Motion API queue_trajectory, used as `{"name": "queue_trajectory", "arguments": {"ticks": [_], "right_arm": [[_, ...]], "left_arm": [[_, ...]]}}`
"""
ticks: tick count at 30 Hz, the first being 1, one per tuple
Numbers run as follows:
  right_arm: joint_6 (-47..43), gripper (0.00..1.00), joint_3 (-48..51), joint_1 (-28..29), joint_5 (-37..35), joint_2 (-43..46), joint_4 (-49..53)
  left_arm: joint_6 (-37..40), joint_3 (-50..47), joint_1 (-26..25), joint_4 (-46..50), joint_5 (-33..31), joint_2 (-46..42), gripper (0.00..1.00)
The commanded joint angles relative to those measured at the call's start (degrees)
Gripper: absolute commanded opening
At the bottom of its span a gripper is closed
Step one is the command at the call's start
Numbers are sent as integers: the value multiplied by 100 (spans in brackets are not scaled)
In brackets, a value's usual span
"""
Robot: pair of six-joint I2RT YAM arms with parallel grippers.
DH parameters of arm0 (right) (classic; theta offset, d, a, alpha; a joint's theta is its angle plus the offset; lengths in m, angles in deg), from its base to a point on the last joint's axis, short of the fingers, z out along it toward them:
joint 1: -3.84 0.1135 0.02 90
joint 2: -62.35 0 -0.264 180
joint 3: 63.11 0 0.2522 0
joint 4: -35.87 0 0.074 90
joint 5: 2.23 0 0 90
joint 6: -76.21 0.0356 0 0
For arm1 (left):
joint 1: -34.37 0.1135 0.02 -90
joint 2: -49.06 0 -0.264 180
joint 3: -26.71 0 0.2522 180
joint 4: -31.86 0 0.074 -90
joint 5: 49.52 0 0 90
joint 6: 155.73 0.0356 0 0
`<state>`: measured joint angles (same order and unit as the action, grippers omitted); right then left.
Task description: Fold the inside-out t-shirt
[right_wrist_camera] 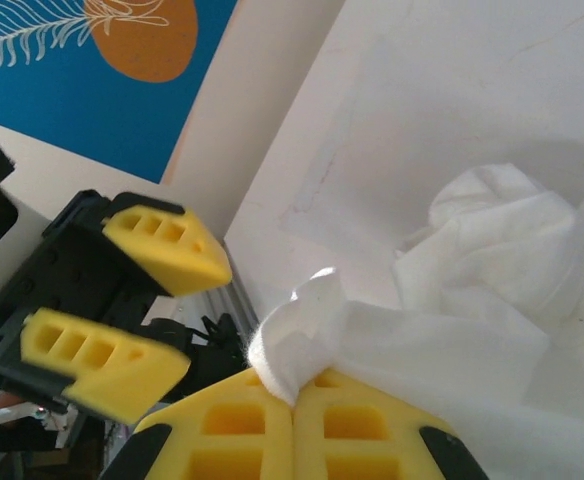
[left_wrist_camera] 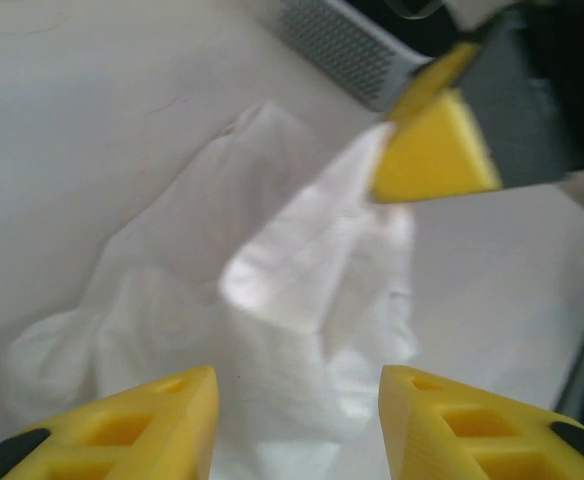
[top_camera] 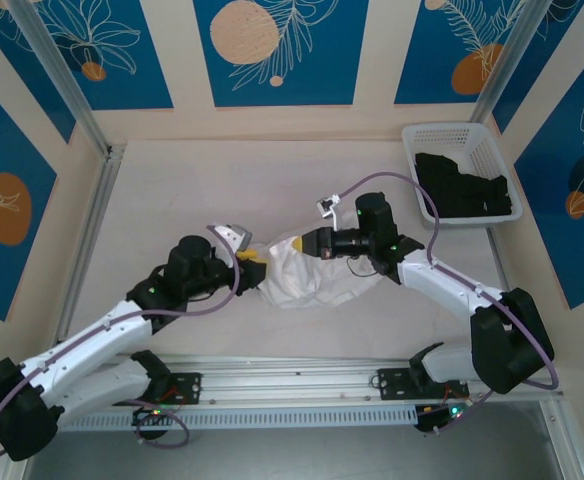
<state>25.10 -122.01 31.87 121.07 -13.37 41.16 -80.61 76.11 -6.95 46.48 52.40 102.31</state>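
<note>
A: Left claw (top_camera: 253, 260)?
B: Parted, holding nothing, just beside the shirt's left end.
A: T-shirt (top_camera: 317, 282)?
B: Crumpled at middle of table (top_camera: 222, 180), between both claws. Long axis left to right, one fold lifted near the left end.
A: Right claw (top_camera: 295, 243)?
B: Pinched tight on that raised fold.

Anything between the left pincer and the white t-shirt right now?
Nothing visible. The open left pincer faces the crumpled thin white cloth t-shirt directly, with cloth right ahead of its fingers. The right pincer is shut on a fold near the shirt's left end, just ahead of the left pincer.
</note>
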Motion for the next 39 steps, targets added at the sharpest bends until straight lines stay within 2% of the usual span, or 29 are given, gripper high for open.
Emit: {"name": "queue_trajectory", "arguments": {"ticks": [1, 5, 12, 19, 23, 26, 28, 32, 39], "right_arm": [[310, 0, -183, -96, 344, -87, -106], [414, 0, -249, -164, 481, -62, -49], [410, 0, -223, -272, 510, 59, 55], [406, 0, -201, -337, 580, 37, 0], [419, 0, -188, -368, 597, 15, -32], [338, 0, -203, -356, 491, 20, 70], [112, 0, -270, -297, 202, 39, 383], [-270, 0, -383, -115, -464, 130, 862], [-716, 0, -699, 91, -1160, 241, 1373]], "left_arm": [[275, 130, -206, -340, 973, 218, 46], [413, 597, -354, -262, 1167, 847, 45], [621, 1171, -388, -141, 1003, 1647, 45], [661, 1419, -388, 280, 164, 2059, 39], [686, 1519, -388, 349, 99, 2264, 35], [676, 1653, -393, 412, 253, 2413, 24], [618, 1739, -393, 386, 488, 2397, 14], [534, 1876, -394, 490, 750, 2232, 0], [129, 1996, -387, 1000, 1480, 1861, 0]]}}
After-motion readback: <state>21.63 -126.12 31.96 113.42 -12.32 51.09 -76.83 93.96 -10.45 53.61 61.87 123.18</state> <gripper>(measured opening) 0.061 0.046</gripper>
